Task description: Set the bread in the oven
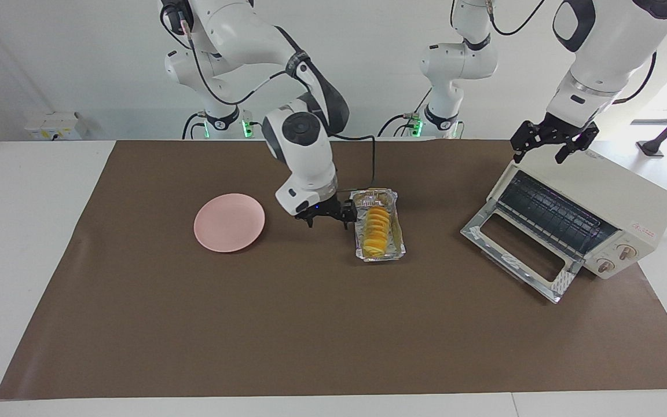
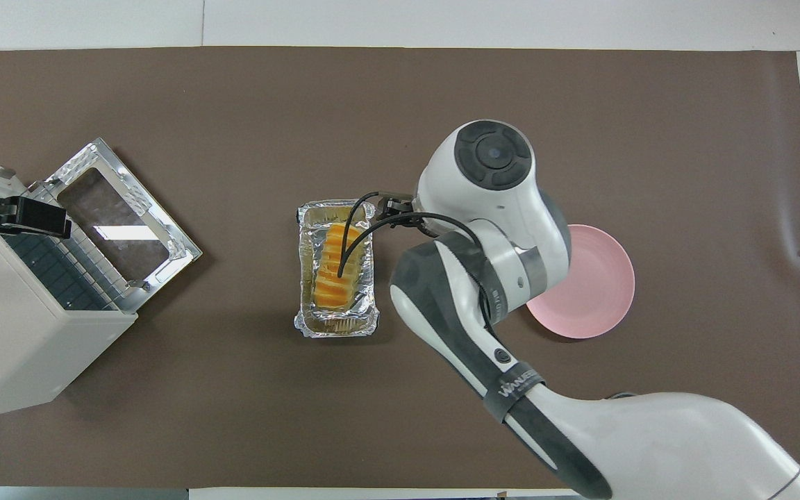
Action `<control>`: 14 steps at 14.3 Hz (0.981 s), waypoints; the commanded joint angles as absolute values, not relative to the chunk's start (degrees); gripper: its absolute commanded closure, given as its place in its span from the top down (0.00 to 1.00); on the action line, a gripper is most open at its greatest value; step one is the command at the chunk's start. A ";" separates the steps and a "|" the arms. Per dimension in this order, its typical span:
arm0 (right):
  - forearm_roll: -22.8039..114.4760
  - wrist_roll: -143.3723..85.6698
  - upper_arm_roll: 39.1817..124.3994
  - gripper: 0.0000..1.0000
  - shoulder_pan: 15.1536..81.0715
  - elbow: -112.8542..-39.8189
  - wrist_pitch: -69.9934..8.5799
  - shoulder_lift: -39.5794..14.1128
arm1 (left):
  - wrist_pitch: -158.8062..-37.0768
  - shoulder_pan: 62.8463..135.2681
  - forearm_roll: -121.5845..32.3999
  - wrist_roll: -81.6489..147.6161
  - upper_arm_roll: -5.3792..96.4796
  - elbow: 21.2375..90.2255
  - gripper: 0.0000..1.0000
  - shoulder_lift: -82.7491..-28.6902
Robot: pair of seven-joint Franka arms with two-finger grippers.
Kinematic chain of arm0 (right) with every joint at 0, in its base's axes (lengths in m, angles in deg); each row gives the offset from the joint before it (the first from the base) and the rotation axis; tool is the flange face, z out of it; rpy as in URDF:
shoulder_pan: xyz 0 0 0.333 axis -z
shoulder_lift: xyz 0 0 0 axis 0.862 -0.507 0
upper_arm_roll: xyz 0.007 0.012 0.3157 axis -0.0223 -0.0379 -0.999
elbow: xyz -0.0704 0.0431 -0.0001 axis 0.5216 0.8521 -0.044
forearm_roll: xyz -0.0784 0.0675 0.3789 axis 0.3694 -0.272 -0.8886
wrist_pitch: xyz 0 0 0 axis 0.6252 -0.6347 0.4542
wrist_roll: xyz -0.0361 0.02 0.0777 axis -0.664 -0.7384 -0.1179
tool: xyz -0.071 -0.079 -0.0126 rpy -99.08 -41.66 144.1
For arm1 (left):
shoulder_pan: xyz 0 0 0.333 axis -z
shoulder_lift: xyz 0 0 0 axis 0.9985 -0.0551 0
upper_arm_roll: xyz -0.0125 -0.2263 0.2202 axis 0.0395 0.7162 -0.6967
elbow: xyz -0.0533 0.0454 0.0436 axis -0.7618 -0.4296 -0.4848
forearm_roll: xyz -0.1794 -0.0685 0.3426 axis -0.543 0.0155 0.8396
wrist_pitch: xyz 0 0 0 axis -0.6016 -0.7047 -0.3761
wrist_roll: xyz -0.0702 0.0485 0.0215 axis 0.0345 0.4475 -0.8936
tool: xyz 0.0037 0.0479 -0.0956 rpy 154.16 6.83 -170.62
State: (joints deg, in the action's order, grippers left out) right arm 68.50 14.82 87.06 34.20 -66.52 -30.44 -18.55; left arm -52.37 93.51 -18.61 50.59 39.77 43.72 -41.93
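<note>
We are looking at a job that is already under way. The bread [image 1: 377, 232] is lying in the foil tray [image 1: 392, 251] in the middle of the brown mat [image 1: 310, 324], so it is not in the oven [image 1: 617, 200] yet. The oven is sitting at the left arm's end of the table, well apart from the tray. Its glass door [image 1: 521, 253] is already hanging open and the dark rack [image 1: 553, 217] inside is showing, so we are thinking that part is done. Our right gripper [image 1: 327, 219] is hanging just beside the tray, toward the pink plate [image 1: 229, 222], and its fingers are spread apart with nothing in them. Our left gripper [image 1: 548, 149] is waiting over the top of the oven with its fingers spread wide too, holding nothing. So we are guessing these steps are left: grabbing the bread, carrying it across to the oven, and setting it on the rack. The bread is long and thin. It is lying flat with its long way running the same as the tray, one end pointing toward the robots and the other end pointing away from them. Its slices are standing side by side along that line.
</note>
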 commanded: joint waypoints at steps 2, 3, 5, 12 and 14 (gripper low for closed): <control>68.34 -0.58 87.06 1.00 43.69 -67.51 -21.76 -12.87 | -52.02 93.34 -19.10 51.06 39.71 44.36 1.00 -40.83; 68.43 -6.38 87.06 1.00 46.94 -67.51 -19.83 -11.73 | -51.93 93.34 -19.10 50.98 39.71 44.36 1.00 -40.83; 69.39 -16.32 87.15 1.00 53.01 -67.94 -17.01 -9.01 | -52.02 93.43 -19.10 51.06 39.71 44.36 1.00 -40.74; 75.81 -29.99 87.15 1.00 59.53 -68.56 -8.13 -0.13 | -52.02 93.43 -19.10 51.06 39.71 44.36 1.00 -40.74; 75.81 -32.44 87.14 1.00 61.11 -68.65 -7.68 1.55 | -52.02 93.43 -19.10 51.06 39.71 44.36 1.00 -40.74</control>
State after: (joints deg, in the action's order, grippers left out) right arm 75.43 -29.13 87.99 58.85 -66.65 -7.81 -1.28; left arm -52.37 93.51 -18.61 50.59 39.77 43.71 -41.93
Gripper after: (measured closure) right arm 0.000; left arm 0.000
